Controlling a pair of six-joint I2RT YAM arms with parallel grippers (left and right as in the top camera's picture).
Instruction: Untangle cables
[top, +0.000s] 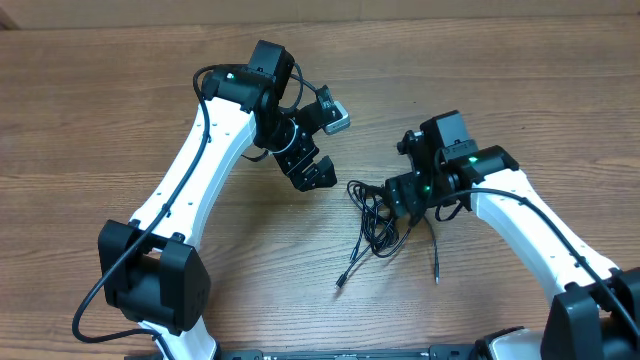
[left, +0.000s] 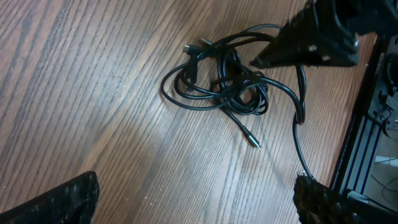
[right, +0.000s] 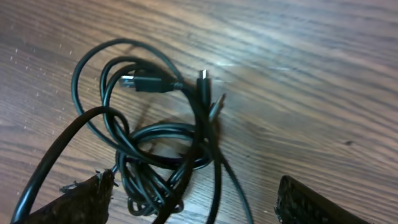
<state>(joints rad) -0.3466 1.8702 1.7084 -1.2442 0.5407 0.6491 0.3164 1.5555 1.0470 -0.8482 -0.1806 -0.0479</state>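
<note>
Fingers (right: 81, 199) of my right gripper (right: 193, 186) stand wide apart in its wrist view, one at each lower corner, with nothing pinched between them. Beyond that gap lies the knot of cables (right: 155, 137), thin black cords looped over one another on the wooden table (right: 323, 74). One blurred cord runs close past the finger at the lower left; I cannot tell whether it touches. Two small plug ends (right: 202, 81) sit near the top of the loops, just beside each other. From overhead I see this gripper low over the right edge of the bundle. Two loose tails (top: 342, 282) trail toward the robot's base and end apart from each other. My left gripper (top: 312, 172) hangs to the left of the pile, apart from it. Its wrist view shows its own fingers spread wide too, holding nothing. In that view a silvery-tipped plug (left: 254, 142) pokes out below the tangle, lying flat on the wood.
</note>
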